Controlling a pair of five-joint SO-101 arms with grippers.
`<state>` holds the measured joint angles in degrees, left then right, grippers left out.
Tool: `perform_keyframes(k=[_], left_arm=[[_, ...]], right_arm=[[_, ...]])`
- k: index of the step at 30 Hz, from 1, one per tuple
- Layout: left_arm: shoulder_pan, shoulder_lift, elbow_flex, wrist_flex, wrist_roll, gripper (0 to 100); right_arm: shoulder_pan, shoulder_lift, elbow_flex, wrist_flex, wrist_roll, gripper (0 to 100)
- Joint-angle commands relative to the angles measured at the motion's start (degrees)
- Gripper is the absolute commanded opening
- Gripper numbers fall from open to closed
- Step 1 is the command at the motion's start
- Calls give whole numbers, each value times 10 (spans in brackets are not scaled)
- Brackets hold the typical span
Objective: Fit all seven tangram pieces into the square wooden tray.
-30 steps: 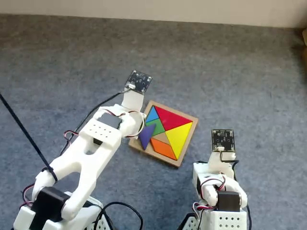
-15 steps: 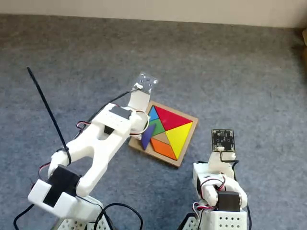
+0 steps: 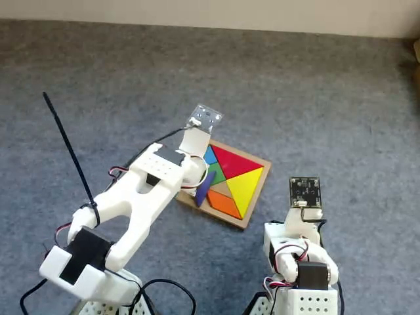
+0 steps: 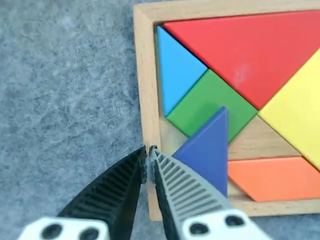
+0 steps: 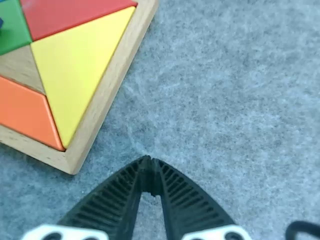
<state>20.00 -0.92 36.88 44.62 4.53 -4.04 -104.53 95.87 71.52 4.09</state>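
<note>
Grey felt covers the worktop (image 3: 328,98), which carries both arms and the puzzle.

Left arm (image 3: 131,203): in the high view it extends diagonally from the near edge, and its wrist stands over the near-left side of the tray.

Right arm (image 3: 298,262): it is folded close to its base, near the tray's near corner and apart from it.

Square wooden tray (image 4: 146,75): it lies flat on the felt between the two arms, turned corner-on to them.

Pieces, in order of size:
- Red triangle (image 4: 250,50): seated flat against the far rim.
- Yellow triangle (image 5: 75,65): seated flat along the rim nearest the right arm, edge to edge with the red one.
- Orange parallelogram (image 4: 275,175): seated flat along the near rim, touching the yellow triangle.
- Green square (image 4: 210,105): seated on its corner, touching the red triangle.
- Light blue triangle (image 4: 175,70): seated in the corner, between the rim and the green square.
- Dark blue triangle (image 4: 207,150): not seated. Its point overlaps the green square and the rest lies over the tray's near-left part, just above the orange piece. Its lower edge is hidden behind the grey finger.
- A patch of bare wood (image 4: 255,140) shows between the green, yellow and orange pieces.

Left claw (image 4: 148,150): fingertips are together with nothing between them, over the tray's rim just beside the dark blue triangle.

Right claw (image 5: 148,161): fingers are together and hold nothing, over bare felt near the tray's corner.
</note>
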Motion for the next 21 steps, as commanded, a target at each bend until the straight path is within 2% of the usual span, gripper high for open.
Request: perform_keyframes(k=[1, 8, 16, 21], left_arm=[[11, -4, -29, 19, -1, 34], [10, -7, -32, 33, -1, 34], [-4, -106, -28, 33, -1, 34], [7, -107, -31, 18, 0, 34]], right_arm=[[8, -15, 74, 6, -1, 5], [8, -15, 74, 6, -1, 5], [8, -15, 74, 6, -1, 5], [11, -15, 74, 6, -1, 5]])
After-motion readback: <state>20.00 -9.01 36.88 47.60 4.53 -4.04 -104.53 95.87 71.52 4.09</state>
